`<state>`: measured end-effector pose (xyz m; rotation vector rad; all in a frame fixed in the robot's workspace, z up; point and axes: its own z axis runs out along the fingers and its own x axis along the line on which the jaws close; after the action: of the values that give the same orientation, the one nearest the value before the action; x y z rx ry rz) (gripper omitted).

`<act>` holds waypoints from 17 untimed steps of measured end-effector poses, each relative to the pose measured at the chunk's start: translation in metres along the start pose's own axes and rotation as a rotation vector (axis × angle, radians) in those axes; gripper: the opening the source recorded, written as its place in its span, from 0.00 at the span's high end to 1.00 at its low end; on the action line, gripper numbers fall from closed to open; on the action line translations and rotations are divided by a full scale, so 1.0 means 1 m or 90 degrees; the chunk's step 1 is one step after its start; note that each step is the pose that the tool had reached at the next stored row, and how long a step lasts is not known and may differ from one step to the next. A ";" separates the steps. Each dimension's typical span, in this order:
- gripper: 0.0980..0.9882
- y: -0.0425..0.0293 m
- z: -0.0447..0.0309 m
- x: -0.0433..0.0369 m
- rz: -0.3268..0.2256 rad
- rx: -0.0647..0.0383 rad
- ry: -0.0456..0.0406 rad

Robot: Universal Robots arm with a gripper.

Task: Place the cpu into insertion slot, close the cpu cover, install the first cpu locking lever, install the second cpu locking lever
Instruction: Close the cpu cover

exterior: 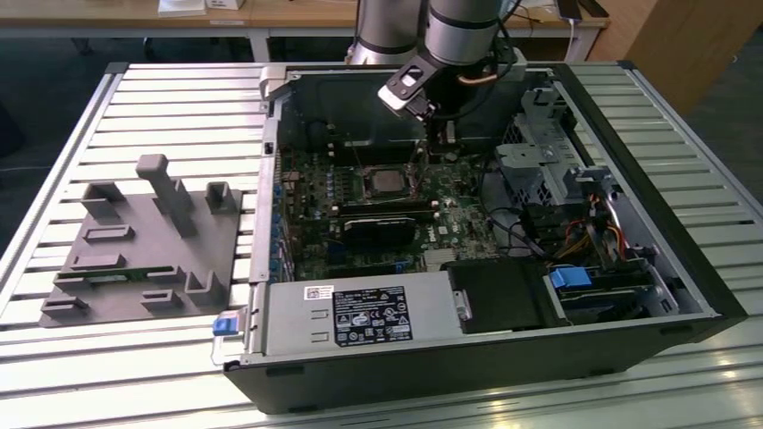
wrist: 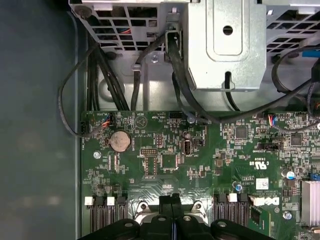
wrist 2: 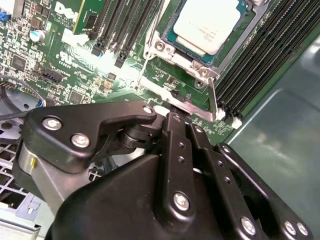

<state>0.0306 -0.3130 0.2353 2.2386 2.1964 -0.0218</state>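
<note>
The open computer case (exterior: 477,380) lies on its side on the slatted table, with the green motherboard (wrist: 210,150) facing up inside. The arm reaches down into it. In both wrist views the gripper (wrist 2: 172,112) has its fingers drawn together, with barely a slit between them. Whether they pinch anything can't be told.

The cpu (wrist 2: 210,20) sits down in the insertion slot (wrist 2: 180,57), and the cpu cover (wrist 2: 247,35) still stands open, raised off it. So this reads as the stage of closing the cpu cover.

The raised cpu cover stands at the socket edge, and the fingertips are right at its free edge, touching or just shy of it.

In the exterior view the socket lies just beside the gripper, toward that view's left and a bit nearer.

Cover work here calls for a steady push along the cover's swing and room to fold it flat.
</note>
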 end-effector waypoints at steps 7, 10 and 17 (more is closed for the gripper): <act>0.97 -0.0025 0.0017 0.0000 0.000 0.000 0.0002; 0.97 -0.0035 0.0025 -0.0001 0.000 0.000 0.0000; 0.97 -0.0077 0.0040 -0.0001 0.000 0.000 0.0001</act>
<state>0.0228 -0.3130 0.2314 2.2386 2.1965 -0.0216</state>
